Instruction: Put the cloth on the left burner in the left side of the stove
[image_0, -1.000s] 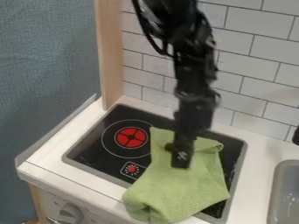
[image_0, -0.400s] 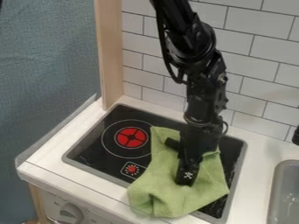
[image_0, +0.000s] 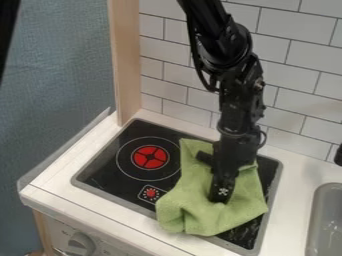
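The black gripper (image_0: 219, 199) hangs down over the right half of the stove, its tip at the middle of the green cloth (image_0: 190, 207). Around the tip the cloth is bunched into folds, and whether it is held cannot be told. The cloth covers much of the stove's right side, its lower edge near the front rim. At the left of the black stove (image_0: 103, 176) the red left burner (image_0: 149, 157) lies uncovered, just left of the cloth's upper corner.
A grey sink (image_0: 324, 220) is set into the white counter at the right. A wooden post (image_0: 126, 65) stands at the stove's back left corner, and a tiled wall (image_0: 294, 75) runs behind. A knob (image_0: 81, 244) sits on the front panel.
The gripper has moved down and to the right. The cloth has shifted slightly right, and its lower edge has drawn back from the counter's front toward the stove.
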